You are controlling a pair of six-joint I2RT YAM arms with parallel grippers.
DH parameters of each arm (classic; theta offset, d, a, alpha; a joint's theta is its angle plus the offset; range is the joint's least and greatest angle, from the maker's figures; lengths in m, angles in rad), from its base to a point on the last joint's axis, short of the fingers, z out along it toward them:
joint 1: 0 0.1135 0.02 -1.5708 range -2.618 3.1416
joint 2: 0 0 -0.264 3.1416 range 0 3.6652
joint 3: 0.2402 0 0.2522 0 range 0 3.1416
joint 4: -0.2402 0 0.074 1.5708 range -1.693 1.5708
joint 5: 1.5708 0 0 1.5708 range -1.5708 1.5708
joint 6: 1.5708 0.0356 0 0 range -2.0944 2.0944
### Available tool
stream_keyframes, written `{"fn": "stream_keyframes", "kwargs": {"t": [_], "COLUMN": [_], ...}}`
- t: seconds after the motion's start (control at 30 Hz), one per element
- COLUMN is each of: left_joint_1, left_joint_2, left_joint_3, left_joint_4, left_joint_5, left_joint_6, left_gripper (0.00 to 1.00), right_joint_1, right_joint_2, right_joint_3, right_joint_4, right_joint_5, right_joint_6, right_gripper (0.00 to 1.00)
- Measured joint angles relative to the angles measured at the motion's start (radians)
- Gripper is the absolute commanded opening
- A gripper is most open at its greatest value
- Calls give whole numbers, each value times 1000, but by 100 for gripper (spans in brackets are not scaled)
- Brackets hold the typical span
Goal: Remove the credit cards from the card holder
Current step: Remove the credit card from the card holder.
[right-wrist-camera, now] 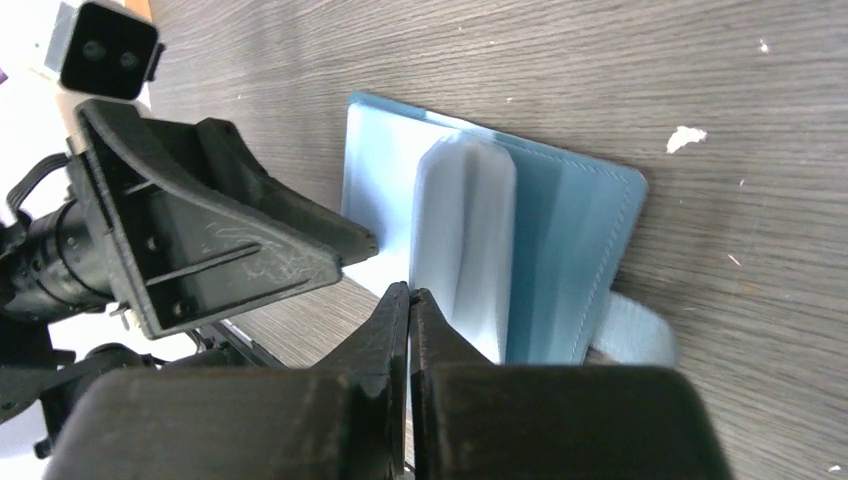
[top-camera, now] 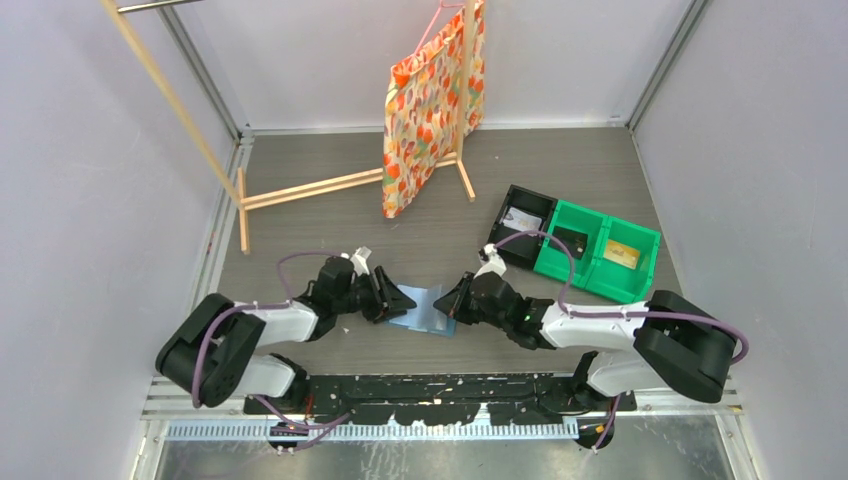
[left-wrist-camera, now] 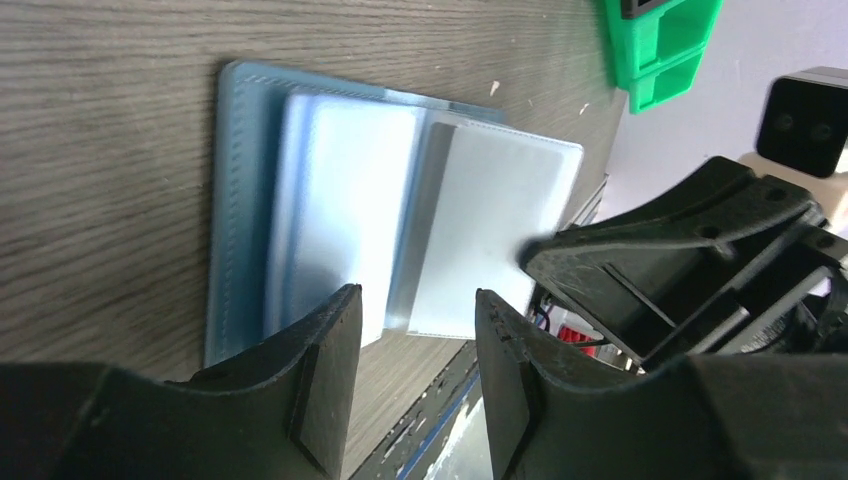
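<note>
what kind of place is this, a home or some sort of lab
Probably a robot lab test cell: plain wall panels box in a wood-grain table, a left arm and right arm are bolted at its near edge, and a patterned garment on a hanger and plastic bins are set out as props.

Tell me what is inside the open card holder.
Pale translucent sleeve leaves show inside the card holder. Whether they hold anything cannot be seen through their cloudy plastic.
</note>
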Motion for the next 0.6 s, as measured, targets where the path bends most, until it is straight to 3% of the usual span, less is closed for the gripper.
{"fn": "stream_keyframes", "kwargs": {"t": [0.43,0.6], "left_joint_1": [0,0], "left_joint_2": [-249,-223], "left_joint_3": [23,35], "left_joint_4": [-234,-236], "left_joint_5": [-11,13], "left_joint_6": [41,56], "left_gripper": [52,52], "right_joint_1": [0,0], "right_joint_2": [19,21], "right_joint_3": [47,61], "right_joint_4": [-60,-89], "right_joint_5": [-14,-16], "right_joint_6": [-29,-43], "right_gripper": [1,17]}}
